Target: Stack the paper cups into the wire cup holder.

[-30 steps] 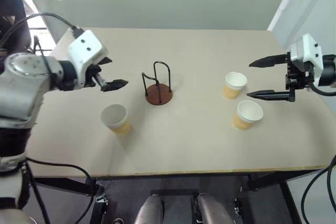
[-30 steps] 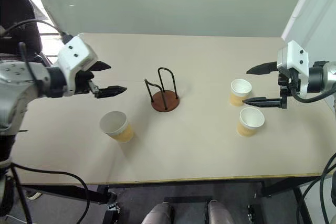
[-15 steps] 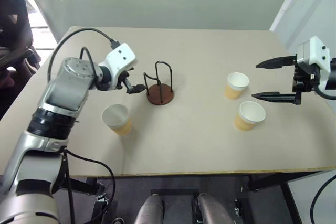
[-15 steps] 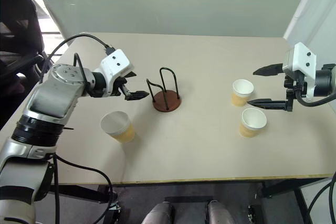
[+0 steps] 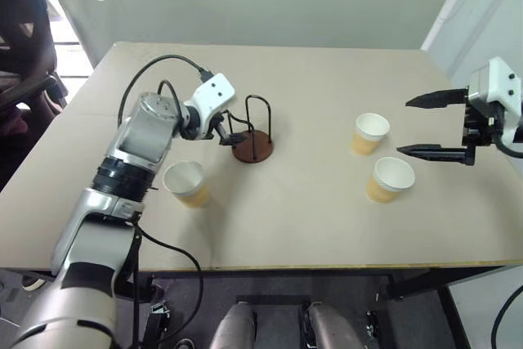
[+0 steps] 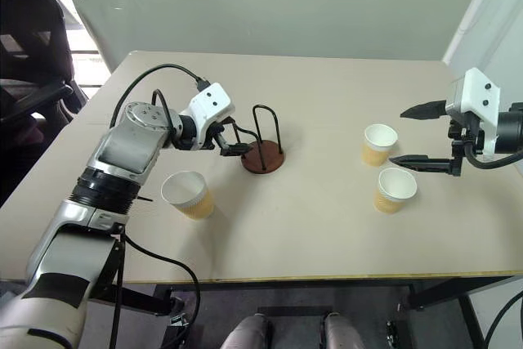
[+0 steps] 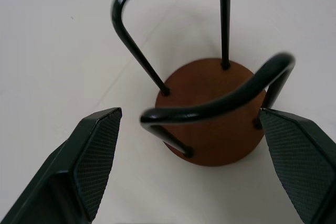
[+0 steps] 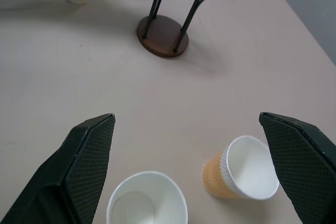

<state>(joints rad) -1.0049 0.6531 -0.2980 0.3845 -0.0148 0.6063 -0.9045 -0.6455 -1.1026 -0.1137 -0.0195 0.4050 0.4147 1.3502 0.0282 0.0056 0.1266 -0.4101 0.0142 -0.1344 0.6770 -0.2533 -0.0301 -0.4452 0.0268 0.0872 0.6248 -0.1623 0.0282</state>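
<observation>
Since a second ago, the left gripper [image 6: 233, 140] has swung in from the table's left edge to the wire cup holder [image 6: 263, 147], its fingers spread wide either side of the nearer black loop (touching nothing). One paper cup [image 6: 187, 194] stands near the left arm; two more [image 6: 380, 144] [image 6: 395, 190] sit just beside the right gripper [image 6: 421, 136], which hovers with fingers released.
</observation>
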